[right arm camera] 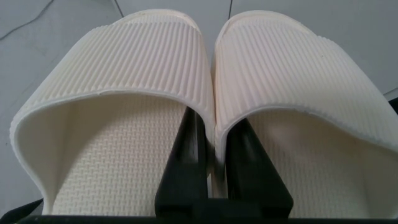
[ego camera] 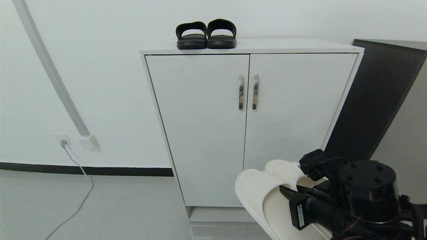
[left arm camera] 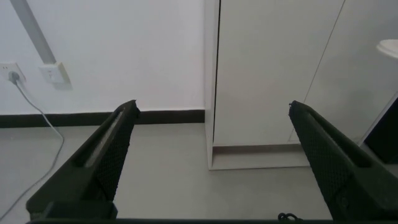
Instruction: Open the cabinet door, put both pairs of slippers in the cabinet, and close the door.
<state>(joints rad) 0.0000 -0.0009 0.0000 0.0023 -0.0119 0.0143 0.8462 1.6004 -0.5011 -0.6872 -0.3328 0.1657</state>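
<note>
The right claw (right arm camera: 214,171) is pinching the pair of white slippers (right arm camera: 143,68): its two dark fingers (right arm camera: 186,155) sit inside the shoes and press their inner walls together, one finger in each slipper. In the head view the right claw (ego camera: 291,192) holds the white slippers (ego camera: 263,190) in the air, toes toward the cabinet (ego camera: 200,133), low down in front of its right door (ego camera: 293,110). The left claw (left arm camera: 212,107) is spread wide with nothing between its fingers (left arm camera: 109,152), low above the grey floor (left arm camera: 161,162) and facing the cabinet's lower left corner (left arm camera: 214,158). Both cabinet doors are shut, their two metal handles (ego camera: 241,92) side by side at the middle seam. The black slippers (ego camera: 206,35) stand together on the cabinet's top – toward its left end, near the front edge, toes pointing to the wall. A wall socket (ego camera: 62,141) with a grey cable (ego camera: 78,196) sits on the white wall to the left, and a dark panel (ego camera: 377,100) leans just beside the cabinet's right side.
</note>
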